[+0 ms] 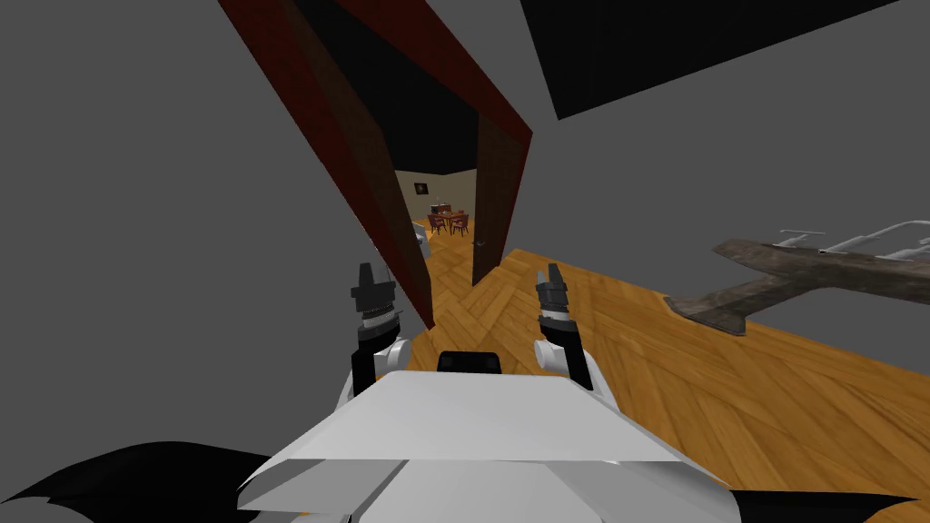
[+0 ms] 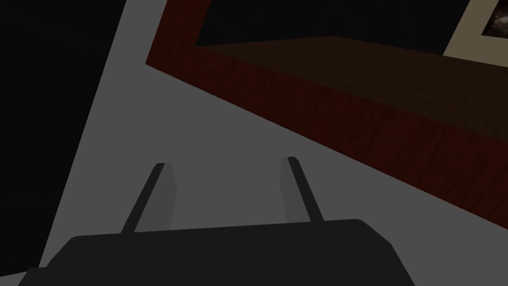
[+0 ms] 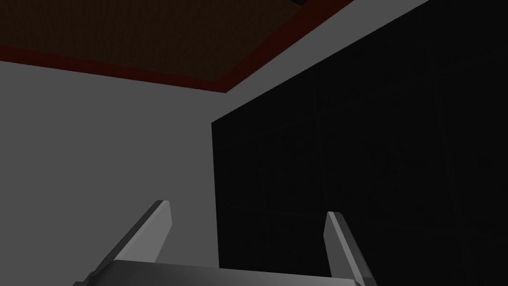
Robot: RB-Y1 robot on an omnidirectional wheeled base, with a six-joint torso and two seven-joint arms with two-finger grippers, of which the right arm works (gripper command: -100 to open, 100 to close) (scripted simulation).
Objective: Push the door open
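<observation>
- The brown door [image 1: 498, 204] stands ajar just ahead, inside a dark red frame [image 1: 363, 172].
- The left pincer [image 1: 368, 277] is wide, raised beside the frame.
- The right pincer [image 1: 553, 272] is wide, raised near the door, above the wooden floor [image 1: 727, 381].

Both arms are held up side by side, well apart, forearms rising forward with dark wrists above the pale joints. The left pincer [image 1: 367, 275] stands level with the right pincer [image 1: 552, 274], both pointing ahead and upward. The left fingers [image 2: 162, 198] are spread, jaws parted with nothing between them. The right fingers [image 3: 155, 227] are spread just as wide and grip nothing
</observation>
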